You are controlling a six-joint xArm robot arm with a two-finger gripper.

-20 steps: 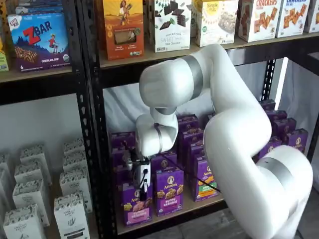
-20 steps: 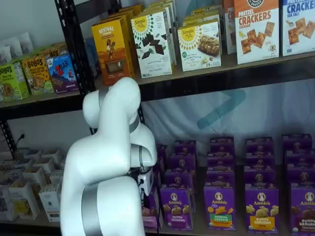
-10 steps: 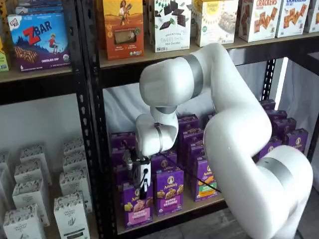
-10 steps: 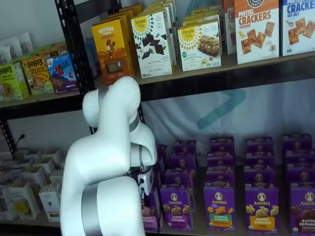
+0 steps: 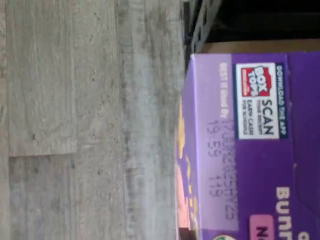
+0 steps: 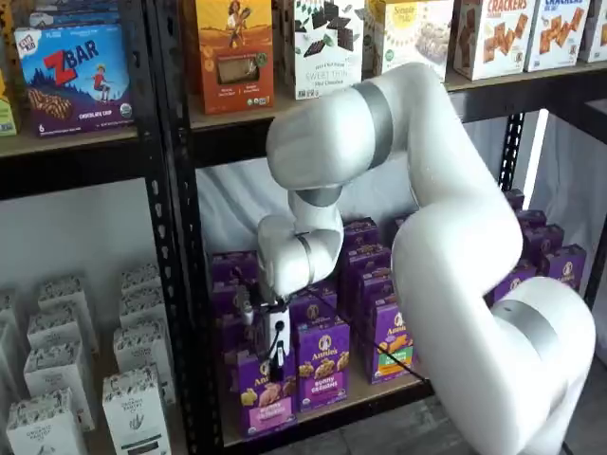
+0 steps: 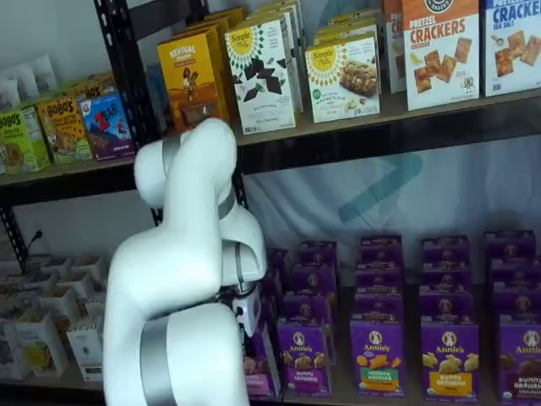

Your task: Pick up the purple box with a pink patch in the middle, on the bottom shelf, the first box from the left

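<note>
The purple box (image 6: 266, 403), with a pink band low on its front, stands at the left front of the bottom shelf (image 6: 375, 391), slightly tilted. My gripper (image 6: 274, 353) comes down onto its top from above, with the black fingers closed on the box's upper part. The wrist view shows the box's purple top (image 5: 260, 165) with a Box Tops label, its front edge level with the shelf's black front rail (image 5: 200, 25). In a shelf view the arm hides most of the box (image 7: 258, 372).
A purple carton stands close on the right, with more purple cartons in rows behind. The black perforated upright (image 6: 185, 284) is just left of the box. White cartons (image 6: 133, 398) fill the neighbouring bay. Grey wooden floor (image 5: 75, 125) lies below.
The arm's elbow has risen and the wrist has turned. The gripper and the purple box have shifted slightly forward toward the shelf's front edge.
</note>
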